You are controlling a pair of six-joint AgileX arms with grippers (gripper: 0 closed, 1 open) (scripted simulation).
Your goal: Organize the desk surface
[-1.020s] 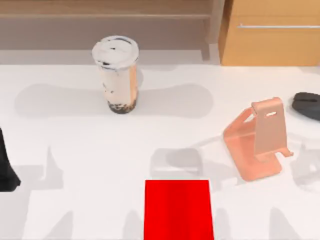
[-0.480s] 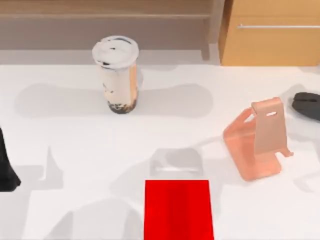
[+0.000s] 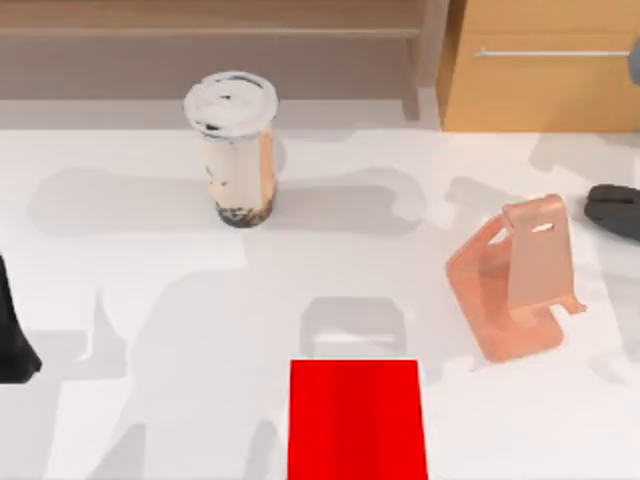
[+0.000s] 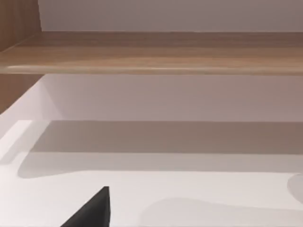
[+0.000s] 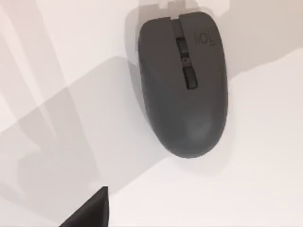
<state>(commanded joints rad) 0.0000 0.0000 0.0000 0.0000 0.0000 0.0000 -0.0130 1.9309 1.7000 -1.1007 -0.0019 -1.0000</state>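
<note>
Since half a second ago only shadows have shifted on my desk surface (image 3: 150, 250); the red mat (image 3: 357, 420), pink stand (image 3: 515, 285) behind it, then the cup (image 3: 238, 150) haven't moved. My right wrist looks down on the mouse (image 5: 182, 82) lying right of the stand; whether either gripper's fingers are parted, I cannot tell.

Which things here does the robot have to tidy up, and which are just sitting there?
To tidy on the desk surface: bubble tea cup, pink phone stand, dark computer mouse, perhaps onto the red mat.

Just there: wooden cabinet, wooden shelf.
</note>
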